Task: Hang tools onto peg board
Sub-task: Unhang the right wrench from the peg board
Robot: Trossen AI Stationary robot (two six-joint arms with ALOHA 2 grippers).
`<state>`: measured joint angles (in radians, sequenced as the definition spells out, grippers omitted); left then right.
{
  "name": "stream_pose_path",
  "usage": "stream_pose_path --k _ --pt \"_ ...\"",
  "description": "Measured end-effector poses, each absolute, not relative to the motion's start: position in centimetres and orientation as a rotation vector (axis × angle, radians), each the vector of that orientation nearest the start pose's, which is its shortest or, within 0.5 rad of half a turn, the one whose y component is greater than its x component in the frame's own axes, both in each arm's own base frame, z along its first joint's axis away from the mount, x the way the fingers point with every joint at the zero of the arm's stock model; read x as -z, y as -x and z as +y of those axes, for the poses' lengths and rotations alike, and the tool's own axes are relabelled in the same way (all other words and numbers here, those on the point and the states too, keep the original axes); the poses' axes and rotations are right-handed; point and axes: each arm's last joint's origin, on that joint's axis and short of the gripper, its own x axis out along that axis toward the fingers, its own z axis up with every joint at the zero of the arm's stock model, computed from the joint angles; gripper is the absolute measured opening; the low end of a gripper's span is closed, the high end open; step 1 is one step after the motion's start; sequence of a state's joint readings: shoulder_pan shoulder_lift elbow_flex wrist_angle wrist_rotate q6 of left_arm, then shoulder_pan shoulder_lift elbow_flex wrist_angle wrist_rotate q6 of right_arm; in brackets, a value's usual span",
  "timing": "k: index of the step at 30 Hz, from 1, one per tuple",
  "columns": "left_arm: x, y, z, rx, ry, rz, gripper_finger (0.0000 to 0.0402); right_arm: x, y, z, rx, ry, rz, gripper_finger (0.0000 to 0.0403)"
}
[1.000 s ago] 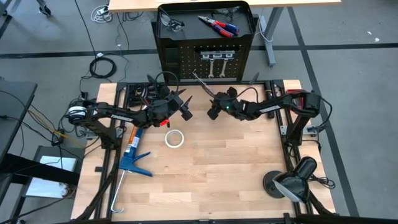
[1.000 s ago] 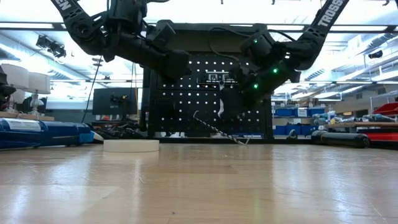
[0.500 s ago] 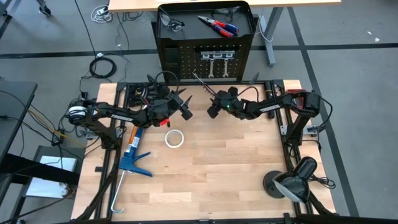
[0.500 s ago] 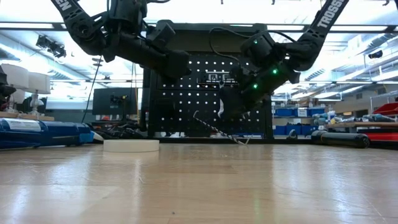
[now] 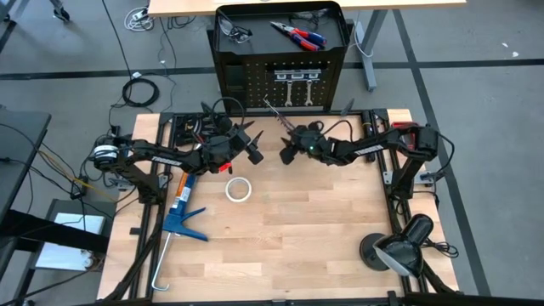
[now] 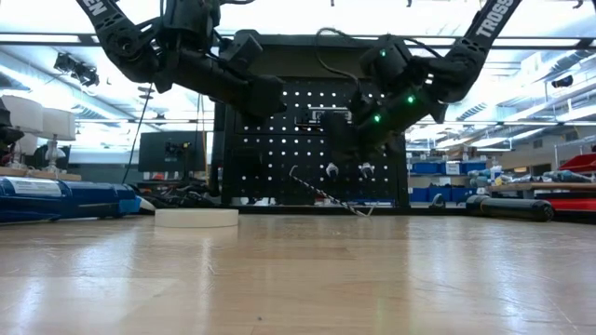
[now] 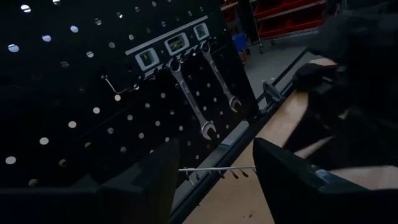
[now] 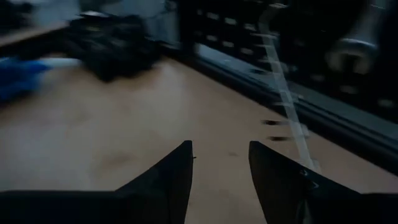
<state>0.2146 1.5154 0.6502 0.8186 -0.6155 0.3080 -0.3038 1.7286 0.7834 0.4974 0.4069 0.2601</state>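
The black peg board [image 5: 255, 81] stands upright at the table's far edge. Two silver wrenches [image 5: 299, 89] hang on it by their top ends; they also show in the left wrist view [image 7: 189, 93]. The pliers [image 5: 297, 36] and safety glasses [image 5: 234, 32] lie in its top tray. A slim black-and-silver bar [image 5: 279, 116] slants at the board's foot, its lower end on the table [image 6: 361, 211]. My left gripper [image 5: 253, 150] is open and empty, in the air before the board. My right gripper [image 5: 287, 154] is open and empty, just right of it, near the bar [image 8: 286, 99].
A white tape roll [image 5: 238, 189] lies mid-table. A blue caulking gun [image 5: 182, 212] lies near the left edge. A lamp [image 5: 398, 248] stands at the near right corner. The arms' grippers face each other closely in front of the board.
My right gripper has risen a little and shifted slightly toward the table's left. In the low view the wrenches' lower ends now show below it. My left arm has kept still.
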Motion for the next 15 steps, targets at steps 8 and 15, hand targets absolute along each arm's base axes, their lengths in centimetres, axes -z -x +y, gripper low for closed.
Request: stream_pose_path --k 8,15 --pt "-21.52 -28.99 8.36 -0.826 -0.299 0.177 0.0211 -16.30 -32.09 -11.15 0.747 -0.081 0.380 0.0166" --pt "-21.27 -28.95 8.45 -0.825 -0.303 0.205 0.0211 -16.90 -32.32 -11.01 0.715 0.052 0.404 0.0166"
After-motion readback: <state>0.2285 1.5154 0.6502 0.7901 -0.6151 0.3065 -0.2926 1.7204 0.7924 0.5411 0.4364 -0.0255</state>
